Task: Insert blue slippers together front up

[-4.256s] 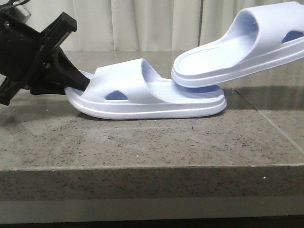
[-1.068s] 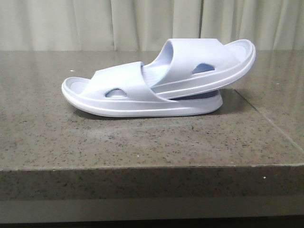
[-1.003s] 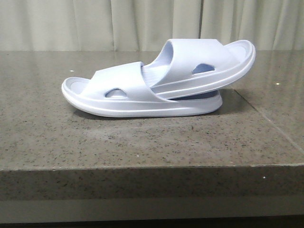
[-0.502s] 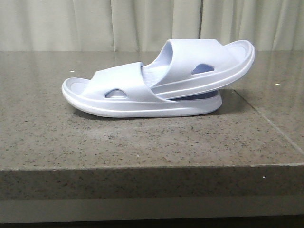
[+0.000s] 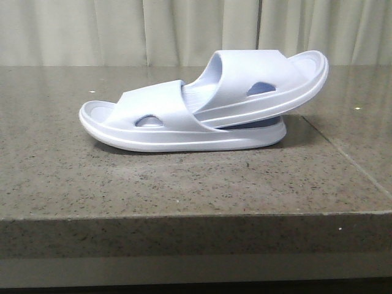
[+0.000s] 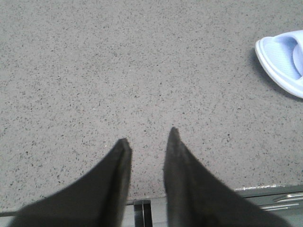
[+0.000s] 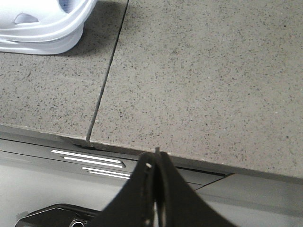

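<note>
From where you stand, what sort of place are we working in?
Probably an indoor test bench, not a home: a speckled stone counter, pale curtains behind it, and only the nested slippers on it.

No readable text, label or number anywhere.

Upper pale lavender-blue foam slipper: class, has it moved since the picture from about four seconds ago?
Yes. The upper pale lavender-blue foam slipper has shifted left against the cream curtain, and is now tucked under the lower slipper's strap.

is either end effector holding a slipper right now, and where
No, nothing is held. The left end effector is open over bare countertop; the right end effector is shut and empty. The blue slippers lie nested, untouched.
</note>
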